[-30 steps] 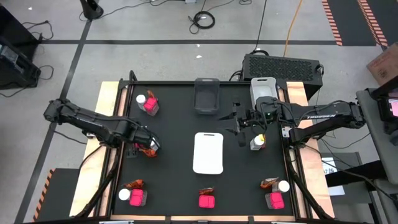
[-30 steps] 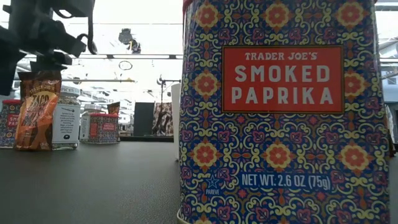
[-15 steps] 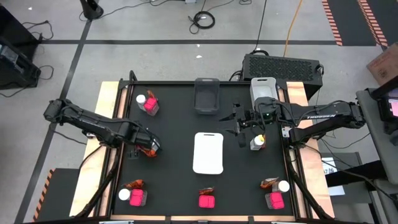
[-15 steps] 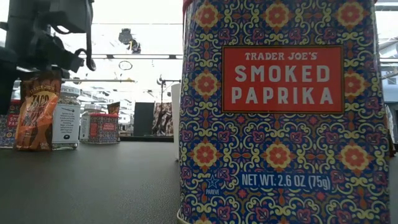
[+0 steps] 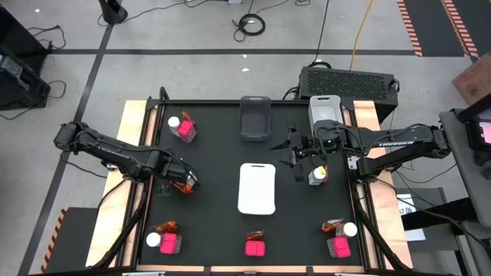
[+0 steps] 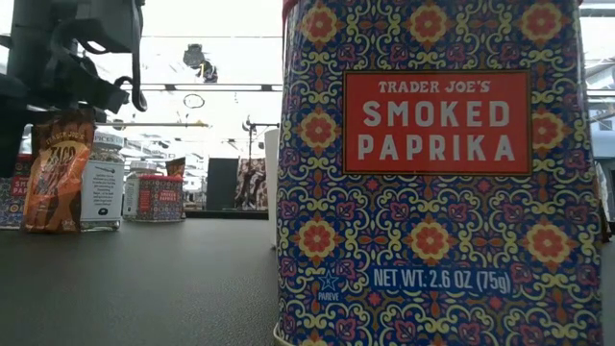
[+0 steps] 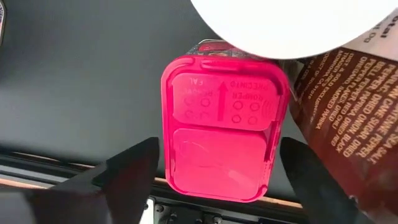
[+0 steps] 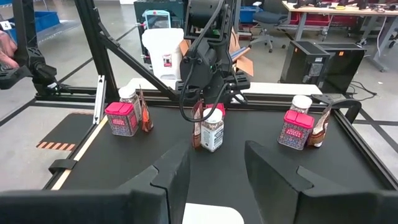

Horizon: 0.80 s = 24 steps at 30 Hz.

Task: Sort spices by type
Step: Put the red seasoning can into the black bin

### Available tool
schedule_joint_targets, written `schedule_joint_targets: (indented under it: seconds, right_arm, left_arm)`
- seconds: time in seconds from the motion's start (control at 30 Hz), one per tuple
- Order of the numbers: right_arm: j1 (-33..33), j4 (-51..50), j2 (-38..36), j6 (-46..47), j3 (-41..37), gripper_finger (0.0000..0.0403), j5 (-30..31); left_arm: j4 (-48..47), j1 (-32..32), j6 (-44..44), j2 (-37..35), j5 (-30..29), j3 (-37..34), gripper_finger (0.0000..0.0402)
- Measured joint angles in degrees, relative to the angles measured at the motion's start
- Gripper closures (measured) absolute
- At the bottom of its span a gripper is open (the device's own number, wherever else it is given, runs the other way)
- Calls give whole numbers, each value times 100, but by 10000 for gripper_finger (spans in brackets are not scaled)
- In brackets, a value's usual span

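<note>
My left gripper [image 5: 182, 182] hangs open over a group of spices at the table's left middle. In the left wrist view its fingers [image 7: 130, 171] stand on either side of a pink box [image 7: 221, 124] without touching it. A white jar cap [image 7: 280, 25] and a brown-red packet [image 7: 348, 106] sit close beside the box. The low view shows that packet [image 6: 53, 173] and jar [image 6: 101, 192] standing upright under the gripper [image 6: 58, 67]. My right gripper [image 5: 295, 159] waits open right of the white tray [image 5: 257, 188], next to a jar [image 5: 317, 175].
More groups of pink box, jar and packet stand at the far left [image 5: 182, 126], near left [image 5: 163, 239] and near right [image 5: 339, 238], and a pink box and packet at the near middle. A dark bin [image 5: 255, 116] and a pale bin [image 5: 324, 107] sit at the far edge.
My left gripper has come down a little over the group of spices, its body now reaching the packet's top in the low view. Nothing on the table has shifted.
</note>
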Motion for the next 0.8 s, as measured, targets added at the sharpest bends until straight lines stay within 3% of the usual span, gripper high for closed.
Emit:
schedule_joint_targets:
  seconds: [0.3,0.5,0.8]
  right_arm:
    - [0,0,0,0,0,257,6]
    - [0,2,0,0,0,257,20]
    - [0,7,0,-19,0,257,19]
  left_arm:
    - [-11,0,18,0,-1,2,176]
    - [-197,0,20,-106,85,113,181]
    - [-1886,2,-9,-422,-120,1163,180]
